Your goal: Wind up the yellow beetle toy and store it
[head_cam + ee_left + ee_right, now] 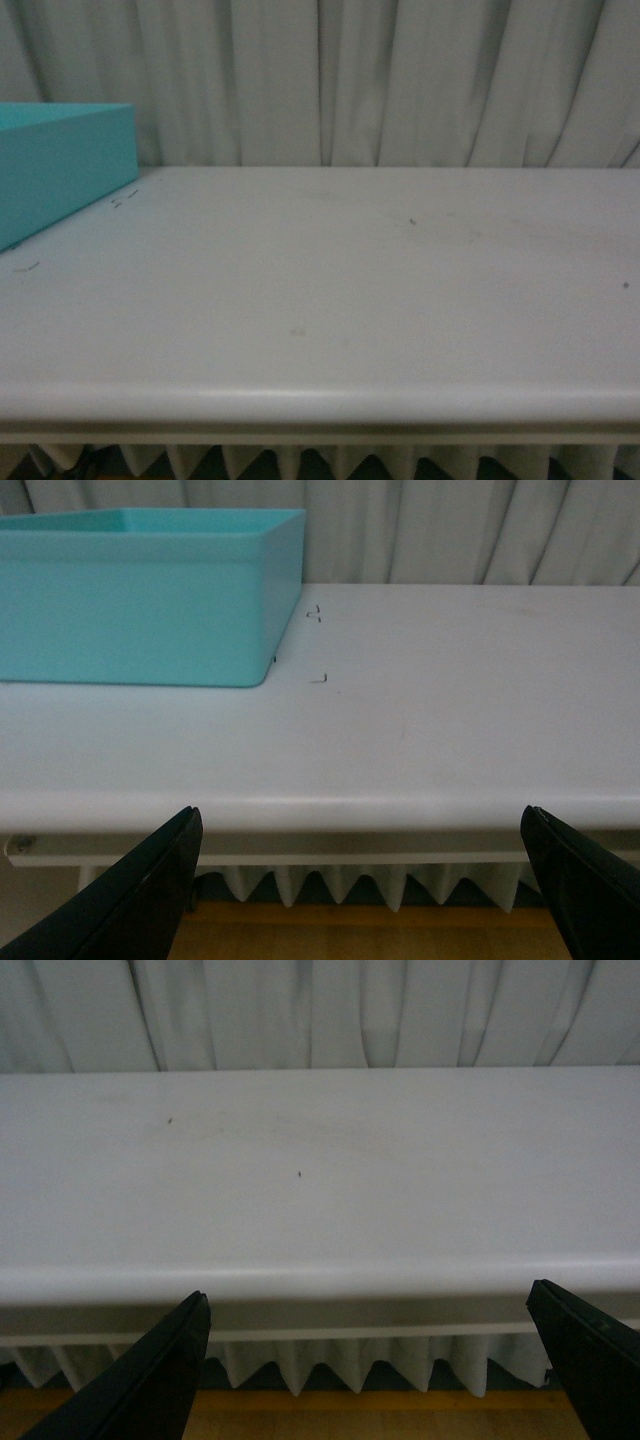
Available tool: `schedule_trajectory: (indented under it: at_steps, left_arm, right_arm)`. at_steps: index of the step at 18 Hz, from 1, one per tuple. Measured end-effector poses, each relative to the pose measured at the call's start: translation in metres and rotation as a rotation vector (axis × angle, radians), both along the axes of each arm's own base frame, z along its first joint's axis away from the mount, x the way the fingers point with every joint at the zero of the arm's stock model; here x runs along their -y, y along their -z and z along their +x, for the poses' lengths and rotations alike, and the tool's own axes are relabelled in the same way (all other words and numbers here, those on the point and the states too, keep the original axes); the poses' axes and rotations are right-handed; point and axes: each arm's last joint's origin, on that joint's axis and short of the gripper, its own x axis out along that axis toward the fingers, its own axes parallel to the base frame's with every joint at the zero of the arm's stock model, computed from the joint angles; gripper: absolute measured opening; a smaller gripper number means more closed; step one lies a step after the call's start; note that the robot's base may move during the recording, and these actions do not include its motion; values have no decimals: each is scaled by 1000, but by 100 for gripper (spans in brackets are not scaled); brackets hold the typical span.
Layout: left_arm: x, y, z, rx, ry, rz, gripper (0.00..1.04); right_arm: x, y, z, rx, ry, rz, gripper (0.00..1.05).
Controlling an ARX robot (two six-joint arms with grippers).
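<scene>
One container shows: a turquoise box, square-cornered with smooth matt walls, standing on the white bench ahead of the left hand and off to its left side. Its inside is hidden behind the near wall, so what it holds cannot be told. The toy car shows in none of the three views.

Two hands show, one in each wrist view. The left hand hangs below and in front of the bench's rounded front edge, its two dark tapered fingers spread wide with nothing between them. The right hand sits the same way, fingers wide apart and holding nothing.

The bench top is smooth and pale, with a few small dark marks just beyond the box's corner. A pleated white curtain hangs behind it.
</scene>
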Motion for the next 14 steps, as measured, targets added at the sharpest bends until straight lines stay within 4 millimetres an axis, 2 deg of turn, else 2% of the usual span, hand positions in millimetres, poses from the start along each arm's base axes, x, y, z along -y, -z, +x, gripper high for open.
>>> schedule_trajectory:
  at_steps: [14]
  left_arm:
    - [0,0,0,-3,-2,0,98]
  right_arm:
    - [0,0,0,-1,-1,1,98]
